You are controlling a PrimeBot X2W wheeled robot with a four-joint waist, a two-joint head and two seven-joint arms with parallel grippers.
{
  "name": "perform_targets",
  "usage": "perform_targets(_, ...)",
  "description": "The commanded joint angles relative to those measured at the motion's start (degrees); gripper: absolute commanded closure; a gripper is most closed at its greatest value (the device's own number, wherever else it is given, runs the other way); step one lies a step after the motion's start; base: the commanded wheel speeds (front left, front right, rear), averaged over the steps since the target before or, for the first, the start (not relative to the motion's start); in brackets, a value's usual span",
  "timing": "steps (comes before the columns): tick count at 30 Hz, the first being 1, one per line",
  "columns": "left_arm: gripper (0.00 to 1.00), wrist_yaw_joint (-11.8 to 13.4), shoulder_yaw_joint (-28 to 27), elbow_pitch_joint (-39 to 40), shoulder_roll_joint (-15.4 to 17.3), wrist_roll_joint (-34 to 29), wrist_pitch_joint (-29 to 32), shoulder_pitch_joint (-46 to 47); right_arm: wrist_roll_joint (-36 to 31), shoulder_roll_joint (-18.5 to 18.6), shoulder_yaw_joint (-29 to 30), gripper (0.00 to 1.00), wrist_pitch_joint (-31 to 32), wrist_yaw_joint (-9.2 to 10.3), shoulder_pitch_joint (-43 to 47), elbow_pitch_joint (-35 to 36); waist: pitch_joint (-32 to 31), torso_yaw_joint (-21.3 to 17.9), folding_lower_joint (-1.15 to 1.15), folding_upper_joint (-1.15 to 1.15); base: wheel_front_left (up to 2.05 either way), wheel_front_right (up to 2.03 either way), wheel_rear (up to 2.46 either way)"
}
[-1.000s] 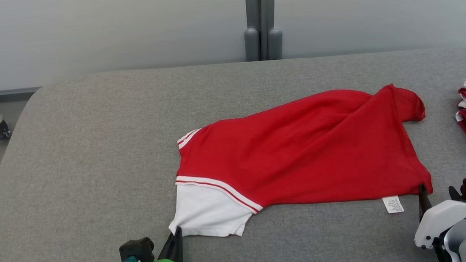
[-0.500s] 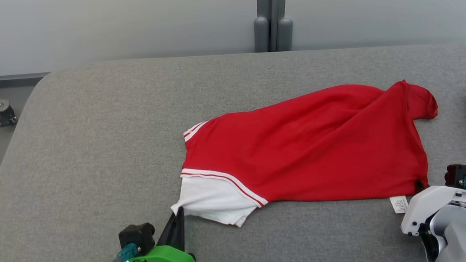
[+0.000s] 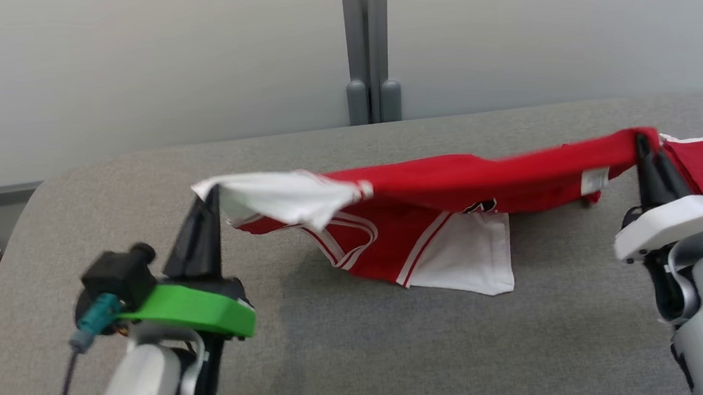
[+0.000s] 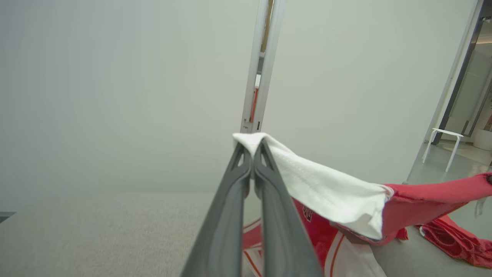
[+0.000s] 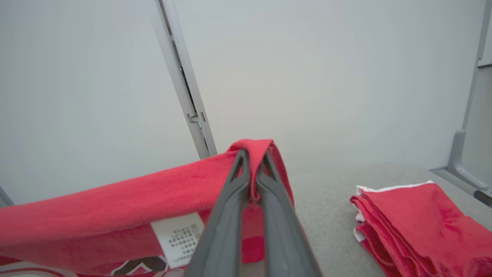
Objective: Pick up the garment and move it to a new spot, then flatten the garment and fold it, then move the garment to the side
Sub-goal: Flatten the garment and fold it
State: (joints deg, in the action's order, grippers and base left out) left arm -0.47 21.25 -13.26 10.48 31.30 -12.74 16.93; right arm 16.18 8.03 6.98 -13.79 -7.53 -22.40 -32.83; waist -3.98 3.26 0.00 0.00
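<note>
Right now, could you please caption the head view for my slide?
Left hand and right hand pinch opposite ends of the red-and-white garment, stretched over the grey table.

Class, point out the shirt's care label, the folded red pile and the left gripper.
care label (image 5: 177, 239), right wrist view, its printed face.
folded red pile (image 5: 423, 223), right wrist view, top layer.
left gripper (image 4: 253, 148), left wrist view, between its fingertips.

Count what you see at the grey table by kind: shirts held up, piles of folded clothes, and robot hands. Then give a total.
shirt held up: 1
pile of folded red clothes: 1
robot hands: 2, the left hand and the right hand, each shut on the shirt
Total: 4
</note>
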Motion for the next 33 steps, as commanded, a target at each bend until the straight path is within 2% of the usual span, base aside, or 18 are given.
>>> perform_targets(1,1.0,0.6,-0.7,3.5,1.6,-0.8,0.7,1.4,1.5,1.2,-0.4,1.0,0.1,0.1,2.2,4.7,-2.5,-2.5,0.0,0.0,0.0,0.0,0.0)
perform_targets(5,1.0,2.0,-3.3,16.3,5.8,-1.3,4.4,3.4,4.0,3.9,1.2,1.0,3.5,0.1,7.0,22.3,-3.7,-4.0,0.0,0.0,0.0,0.0,0.0)
perform_targets(12,0.94,4.4,-7.3,38.0,12.0,-2.3,12.5,7.8,4.1,3.4,7.4,1.0,13.6,0.1,12.7,51.3,-3.6,-6.6,0.0,0.0,0.0,0.0,0.0)
perform_targets(15,0.89,4.7,-8.2,43.8,13.7,-1.4,16.7,10.8,4.2,2.9,9.9,1.0,18.2,0.1,13.1,60.1,-2.9,-7.3,0.0,0.0,0.0,0.0,0.0)
perform_targets(18,0.93,4.0,-8.3,45.5,15.5,-1.3,20.5,14.1,3.5,4.0,11.6,1.0,21.8,0.1,12.9,64.3,-1.5,-7.7,0.0,0.0,0.0,0.0,0.0)
perform_targets(20,1.0,3.7,-7.9,44.8,15.7,-0.7,22.2,16.1,3.1,4.2,11.3,1.0,23.5,0.1,12.3,64.4,-0.1,-7.7,0.0,0.0,0.0,0.0,0.0)
perform_targets(25,1.0,1.7,-5.8,36.3,14.9,0.9,24.5,21.4,3.1,4.4,6.8,1.0,24.9,0.09,7.9,58.5,4.5,-7.5,0.0,0.0,0.0,0.0,0.0)
perform_targets(28,1.0,0.0,-4.5,28.0,14.1,0.5,25.3,28.4,2.5,5.9,2.5,1.0,24.1,0.09,-0.5,51.1,10.3,-7.4,0.0,0.0,0.0,0.0,0.0)
perform_targets(31,1.0,-1.6,-3.3,16.8,12.8,-1.7,24.2,37.1,0.2,6.9,-2.1,1.0,21.5,0.09,-12.8,40.1,14.5,-7.6,0.0,0.0,0.0,0.0,0.0)
perform_targets(33,1.0,-1.3,-3.7,9.1,12.0,-3.3,22.4,44.2,-3.0,7.3,-4.8,1.0,18.2,0.09,-22.1,32.2,16.7,-8.0,0.0,0.0,0.0,0.0,0.0)
